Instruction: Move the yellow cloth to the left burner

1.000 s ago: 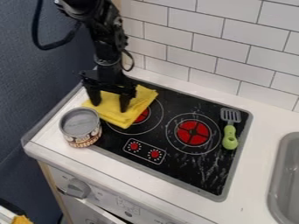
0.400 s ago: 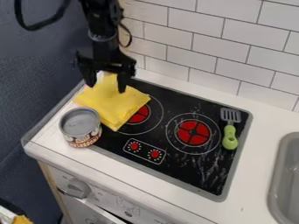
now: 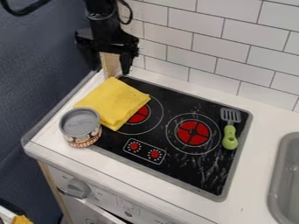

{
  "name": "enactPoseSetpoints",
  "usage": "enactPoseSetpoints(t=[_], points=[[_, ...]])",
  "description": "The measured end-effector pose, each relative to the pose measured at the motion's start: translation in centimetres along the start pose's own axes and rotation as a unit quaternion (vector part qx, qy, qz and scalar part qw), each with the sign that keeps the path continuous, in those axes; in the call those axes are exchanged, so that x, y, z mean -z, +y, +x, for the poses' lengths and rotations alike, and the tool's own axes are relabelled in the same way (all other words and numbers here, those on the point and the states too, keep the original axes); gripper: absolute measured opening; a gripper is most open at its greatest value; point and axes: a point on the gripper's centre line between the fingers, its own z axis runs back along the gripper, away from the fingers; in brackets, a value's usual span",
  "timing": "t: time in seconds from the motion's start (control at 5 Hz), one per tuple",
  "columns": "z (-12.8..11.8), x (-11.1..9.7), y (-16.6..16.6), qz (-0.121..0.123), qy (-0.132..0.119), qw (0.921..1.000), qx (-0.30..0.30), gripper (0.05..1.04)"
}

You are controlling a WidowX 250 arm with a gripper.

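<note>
Gripper: the black two-finger gripper [image 3: 110, 70] hangs at the upper left, above the back left corner of the stovetop [image 3: 217, 181]; its two fingers stand spread, with a gap between them and nothing held.
Yellow cloth: the folded yellow cloth [image 3: 112, 101] lies flat below the gripper and apart from it, on the left side of the stovetop, with its left corner over the white counter [image 3: 248, 192].
Left burner: the cloth covers the left part of the left burner [image 3: 139, 115]; some of its red centre and its white rings show to the right of the cloth.
Tin can: the tin can [image 3: 81, 127] stands upright just in front of the cloth, by the stovetop's left edge; whether the two touch, I cannot tell.
Right burner: the right burner [image 3: 192, 132] is uncovered, its red centre crossed with black.
Slotted spatula: the slotted spatula [image 3: 230, 136] lies right of that burner, grey head toward the tiled wall [image 3: 227, 48], green handle toward the front.
Sink: the grey sink [image 3: 284, 175] sits at the right edge.
</note>
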Motion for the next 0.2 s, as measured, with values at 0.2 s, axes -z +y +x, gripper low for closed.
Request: enactPoseSetpoints(t=[0.2], points=[[-0.05,0.03,0.00,0.000,0.001,1.0000,0.000,1.000]])
